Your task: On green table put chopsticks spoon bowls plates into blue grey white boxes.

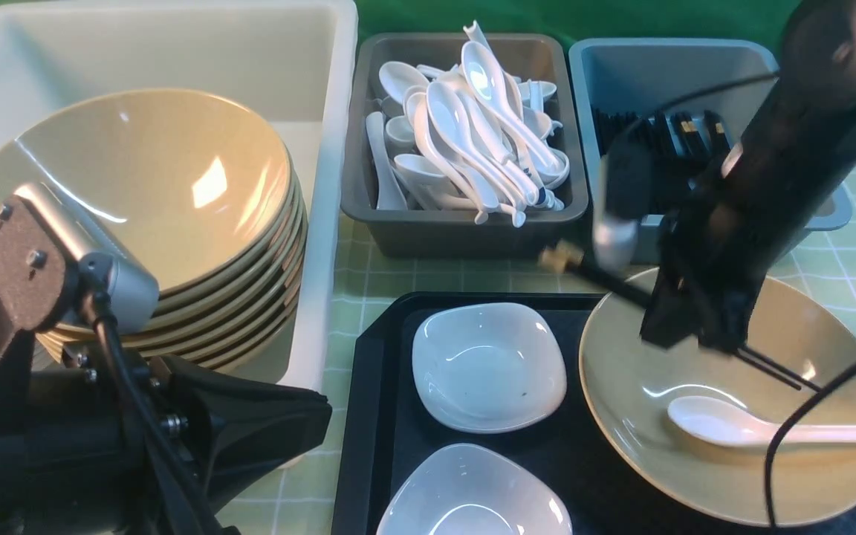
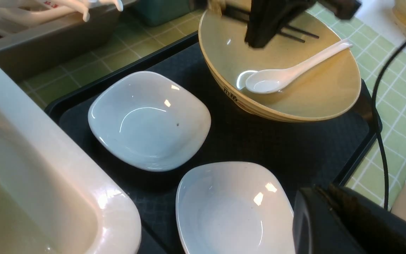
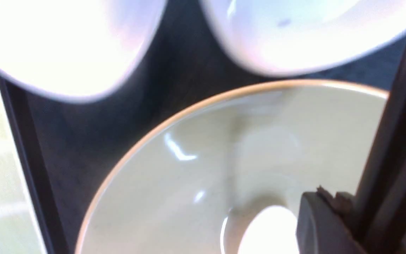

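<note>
At six o'clock in the front view, closest in, two small glossy white rounded-square plates (image 1: pixel 472 494) sit one behind the other on a flat black textured tray (image 1: pixel 380 416). The left gripper (image 2: pixel 324 197) hovers high up, left of the tray, with its jaws closed and nothing between them.

At four o'clock a wide, shallow tan-olive bowl (image 1: pixel 651 416) stands on the same tray. A glossy white ceramic soup spoon (image 1: pixel 740 427) lies in it, its scoop in the well and its handle running out over the rim toward three o'clock.

Above the bowl, the right gripper (image 1: pixel 695 338) is clamped on the thin black gold-banded chopsticks (image 1: pixel 606 279), about midway along them. The thick ends point to ten o'clock and the tips to four.

I judge the pair light and stiff but slick. Two round sticks in one pinch can scissor or swivel, so a mid-length hold suits them best. The spoon looks slippery and brittle, and its handle offers the surest purchase.

Beyond, on the pale green table (image 1: pixel 413 275), are the three boxes:
- **Ten o'clock:** the large white box (image 1: pixel 324 59) holds stacked tan bowls.
- **Twelve o'clock:** the dark grey box (image 1: pixel 465 230) is heaped with white spoons.
- **Two o'clock:** the blue box (image 1: pixel 666 67) holds black sticks and seems the likely place for the held pair.
</note>
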Robot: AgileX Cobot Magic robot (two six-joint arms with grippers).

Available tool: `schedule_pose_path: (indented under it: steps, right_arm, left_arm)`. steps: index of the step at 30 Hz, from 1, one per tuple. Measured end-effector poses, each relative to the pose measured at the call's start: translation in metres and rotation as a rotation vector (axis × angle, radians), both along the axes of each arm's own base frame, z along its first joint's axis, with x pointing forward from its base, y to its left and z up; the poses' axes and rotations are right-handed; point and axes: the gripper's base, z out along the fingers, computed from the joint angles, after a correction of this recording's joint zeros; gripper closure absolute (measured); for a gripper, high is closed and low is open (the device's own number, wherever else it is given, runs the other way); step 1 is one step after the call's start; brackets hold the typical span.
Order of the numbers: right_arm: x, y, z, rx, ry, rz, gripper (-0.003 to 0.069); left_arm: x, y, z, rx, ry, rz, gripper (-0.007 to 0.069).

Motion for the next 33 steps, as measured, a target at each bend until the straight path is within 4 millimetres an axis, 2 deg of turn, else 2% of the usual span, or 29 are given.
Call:
schedule_pose_path:
  steps: [5, 8, 10, 12, 15, 17, 19, 22, 23, 24, 25, 27, 29, 33]
  right_arm:
    - [0.03, -0.03, 0.01, 0.19, 0.092, -0.327, 0.0622]
    - [0.046, -0.043, 0.014, 0.315, 0.132, -0.444, 0.0622]
    - [0.063, -0.053, 0.018, 0.457, 0.16, -0.531, 0.0622]
    - [0.071, -0.058, 0.019, 0.507, 0.164, -0.559, 0.0622]
    - [0.099, -0.073, 0.025, 0.654, 0.141, -0.662, 0.0622]
    - [0.119, -0.081, 0.026, 0.744, 0.102, -0.745, 0.0622]
    - [0.13, -0.085, 0.023, 0.788, 0.087, -0.804, 0.0622]
    - [0.163, -0.097, 0.007, 0.888, 0.016, -0.999, 0.0622]
    - [0.165, -0.098, 0.005, 0.887, 0.013, -1.008, 0.0622]
    - [0.176, -0.102, -0.01, 0.902, 0.0, -1.076, 0.0622]
    - [0.176, -0.102, -0.009, 0.905, -0.007, -1.082, 0.0622]
    - [0.188, -0.107, -0.035, 0.886, -0.005, -1.149, 0.0617]
    - [0.191, -0.109, -0.053, 0.845, 0.0, -1.163, 0.0607]
    - [0.192, -0.111, -0.069, 0.77, 0.013, -1.165, 0.0544]
  left_arm:
    - [0.0, 0.0, 0.0, -0.003, 0.001, 0.0, 0.0625]
    - [0.0, -0.001, 0.0, 0.001, -0.01, -0.012, 0.0625]
    - [0.001, -0.003, 0.0, -0.004, -0.019, -0.036, 0.0625]
    - [0.002, -0.005, 0.0, -0.011, -0.02, -0.051, 0.0625]
    - [0.013, -0.016, -0.003, -0.041, 0.007, -0.079, 0.0625]
    - [0.022, -0.023, 0.0, -0.055, 0.002, -0.096, 0.0625]
    - [0.031, -0.029, 0.005, -0.06, -0.017, -0.108, 0.0625]
    - [0.05, -0.04, 0.021, -0.067, -0.064, -0.127, 0.0625]
    - [0.05, -0.041, 0.022, -0.067, -0.065, -0.128, 0.0625]
    - [0.055, -0.044, 0.027, -0.07, -0.076, -0.132, 0.0625]
    - [0.057, -0.045, 0.026, -0.069, -0.071, -0.132, 0.0625]
    - [0.061, -0.048, 0.029, -0.067, -0.074, -0.139, 0.0625]
    - [0.062, -0.049, 0.029, -0.067, -0.066, -0.141, 0.0625]
    - [0.062, -0.05, 0.028, -0.073, -0.046, -0.142, 0.0625]
